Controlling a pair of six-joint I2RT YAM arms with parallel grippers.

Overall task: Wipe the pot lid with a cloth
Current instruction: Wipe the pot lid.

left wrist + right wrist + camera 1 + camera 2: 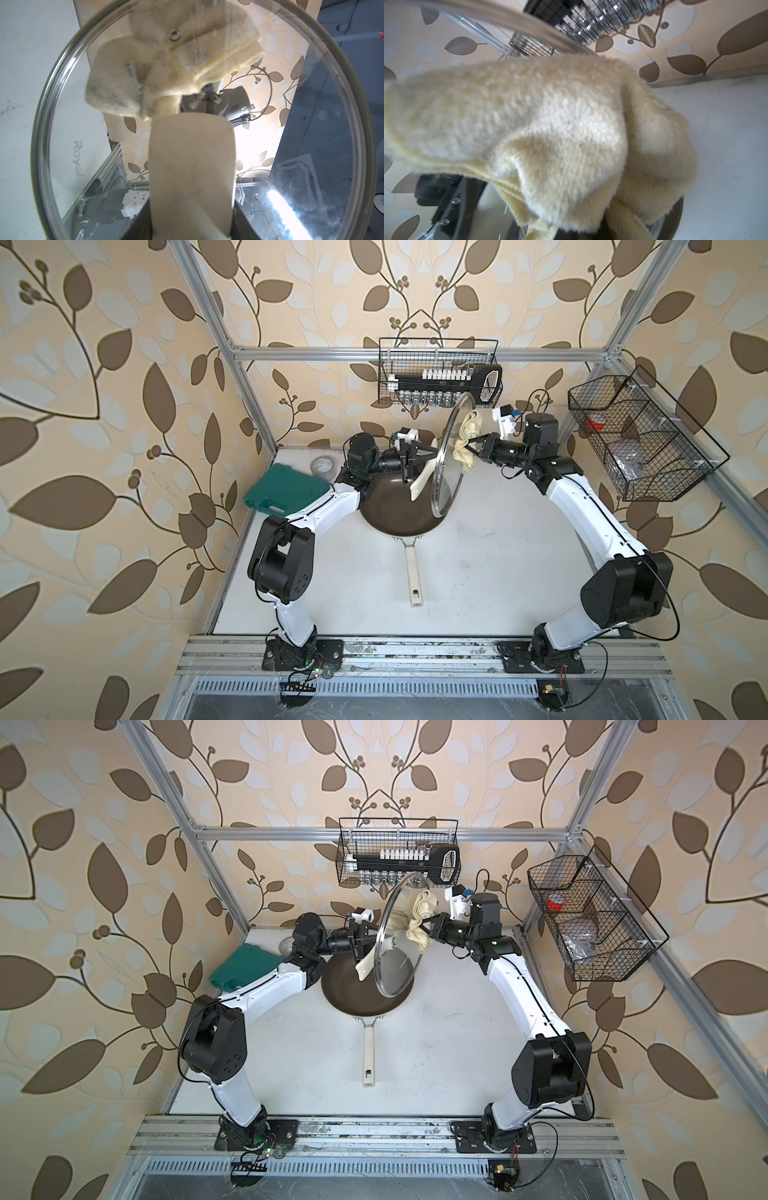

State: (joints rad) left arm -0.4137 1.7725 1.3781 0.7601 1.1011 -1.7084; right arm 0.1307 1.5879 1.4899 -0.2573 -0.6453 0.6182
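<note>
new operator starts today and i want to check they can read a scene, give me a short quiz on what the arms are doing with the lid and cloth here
1. True or false: the pot lid lies flat on the table.
2. Which gripper holds the cloth? A) left gripper B) right gripper
3. Fill in: the left gripper is shut on the lid's ____.

Key: 1 false, it is held up on edge; 2 B; 3 handle.

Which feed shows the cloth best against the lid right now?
Left wrist: it looks through the pot lid at most of the cloth. Right wrist is filled with blurred cloth pile. Both top views show it small, pinched in the right claw.
</note>
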